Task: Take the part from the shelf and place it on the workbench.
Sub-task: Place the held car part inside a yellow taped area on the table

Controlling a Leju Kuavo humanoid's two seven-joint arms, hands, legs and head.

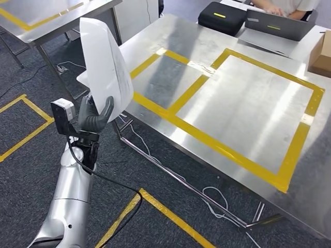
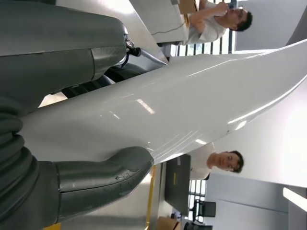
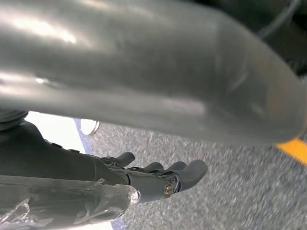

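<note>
— Holding anything, that left hand [image 1: 94, 114]?

— Yes. It grips a white curved panel [image 1: 104, 68], a glossy moulded part, at its lower end. The grey thumb crosses the panel's near face and the darker fingers [image 2: 119, 72] lie behind it, so the part is clamped between them.

— How does the arm stand?

— The silver left arm [image 1: 72, 199] rises from the lower left of the head view, forearm nearly upright, hand raised at the top. The panel stands up from the hand, leaning slightly, its upper end well above the wrist.

— Where is that compared with the bench [image 1: 250, 170]?

— The part is in the air, just off the steel bench's near left corner, above the grey carpet [image 1: 27, 181]. It touches nothing but the hand. Yellow tape [image 1: 202, 139] marks rectangles on the benchtop.

— And the right hand [image 3: 159, 177]?

— Seen from its wrist, it hangs over the carpet, fingers stretched out fairly straight and close together, nothing in them.

— Anyone about?

— A person [image 1: 287, 6] at the bench's far end, beside a dark case [image 1: 222, 16].
</note>
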